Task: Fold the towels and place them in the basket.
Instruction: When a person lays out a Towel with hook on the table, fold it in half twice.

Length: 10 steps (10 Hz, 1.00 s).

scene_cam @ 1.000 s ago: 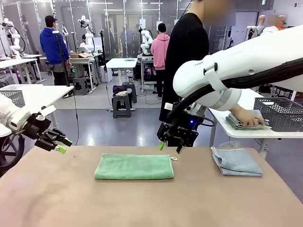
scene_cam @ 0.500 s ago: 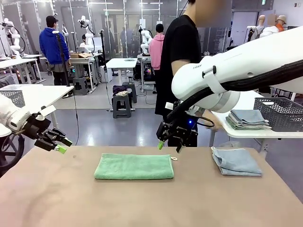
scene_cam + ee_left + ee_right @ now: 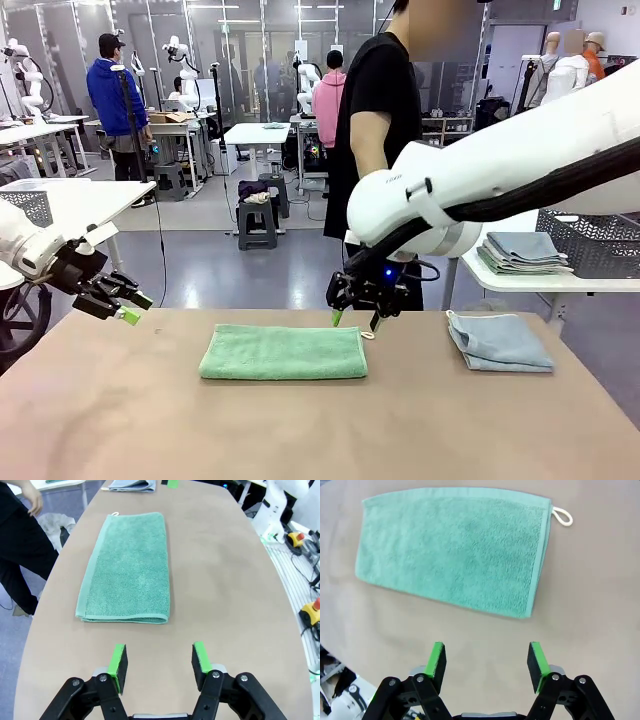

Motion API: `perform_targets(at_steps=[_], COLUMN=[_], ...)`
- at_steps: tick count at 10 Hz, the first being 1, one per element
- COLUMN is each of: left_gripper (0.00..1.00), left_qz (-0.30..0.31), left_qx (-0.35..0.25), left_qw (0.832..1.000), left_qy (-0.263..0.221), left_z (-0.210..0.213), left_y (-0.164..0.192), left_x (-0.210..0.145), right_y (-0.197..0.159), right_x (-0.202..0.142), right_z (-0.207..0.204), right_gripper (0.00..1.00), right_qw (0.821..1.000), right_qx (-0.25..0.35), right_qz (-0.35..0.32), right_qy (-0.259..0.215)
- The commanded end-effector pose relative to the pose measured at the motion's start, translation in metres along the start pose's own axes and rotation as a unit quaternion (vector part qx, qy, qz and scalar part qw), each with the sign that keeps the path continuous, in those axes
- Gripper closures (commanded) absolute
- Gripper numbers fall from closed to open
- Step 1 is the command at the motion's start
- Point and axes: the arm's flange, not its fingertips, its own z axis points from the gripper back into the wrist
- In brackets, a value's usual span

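Right gripper (image 3: 354, 319) hung open and empty over the far right corner of the green towel (image 3: 284, 352), which lay half-folded mid-table. It should pinch both layers near the loop (image 3: 563, 516), I think.

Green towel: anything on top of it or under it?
Nothing lies on the green towel. It sits folded flat on the table, its white loop at one corner. The right gripper hovers open above that far corner, not touching. Anything between its layers is hidden.
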Motion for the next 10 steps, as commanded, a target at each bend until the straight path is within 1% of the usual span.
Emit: perform_targets(at_steps=[1, 3, 6, 8, 10], left_gripper=[0.34, 0.34, 0.34, 0.34, 0.34], left_qz=[-0.006, -0.006, -0.006, -0.006, -0.006], left_qx=[-0.002, -0.002, -0.002, -0.002, -0.002], left_qw=[1.0, 1.0, 1.0, 1.0, 1.0], left_qy=[-0.003, -0.003, -0.003, -0.003, -0.003], left_z=[0.001, 0.001, 0.001, 0.001, 0.001], left_y=[-0.001, -0.001, -0.001, -0.001, -0.001], left_x=[0.0, 0.0, 0.0, 0.0, 0.0], right_y=[0.014, 0.021, 0.016, 0.005, -0.004], right_x=[0.021, 0.038, 0.063, 0.077, 0.08], right_z=[-0.019, -0.04, -0.065, -0.077, -0.087], right_gripper=[0.18, 0.18, 0.18, 0.18, 0.18], right_qw=[0.999, 0.997, 0.992, 0.992, 0.992], right_qx=[-0.027, -0.06, -0.093, -0.093, -0.093], right_qz=[-0.025, -0.053, -0.083, -0.083, -0.087], right_qy=[-0.011, -0.017, -0.022, -0.012, -0.003])
